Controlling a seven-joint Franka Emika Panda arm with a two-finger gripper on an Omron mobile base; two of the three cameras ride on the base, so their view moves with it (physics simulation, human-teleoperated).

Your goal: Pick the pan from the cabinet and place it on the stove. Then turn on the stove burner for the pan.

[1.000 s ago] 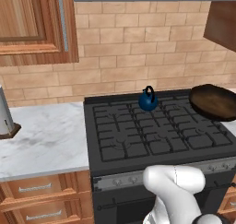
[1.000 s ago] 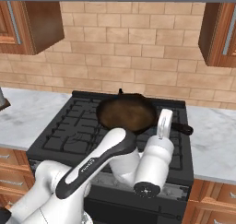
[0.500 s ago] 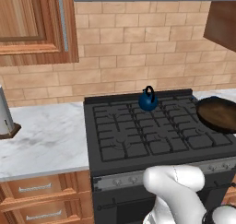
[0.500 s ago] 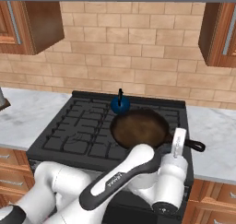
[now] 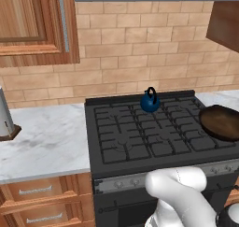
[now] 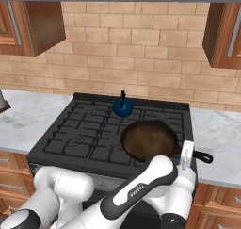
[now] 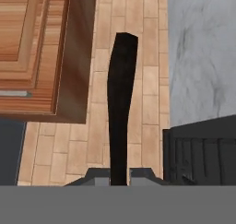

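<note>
The gripper (image 7: 120, 174) is clamped on the long black handle of the pan (image 6: 149, 140), with both fingers pinching it near one end. The pan hangs over the right front part of the stove (image 6: 89, 134), near its right edge and well short of the blue kettle (image 6: 122, 108) at the back. The risk, judging from this grip, is leverage: held only by the handle, the pan could tilt or slip, landing off-centre on the grate or overhanging the marble counter (image 6: 216, 138).
</note>
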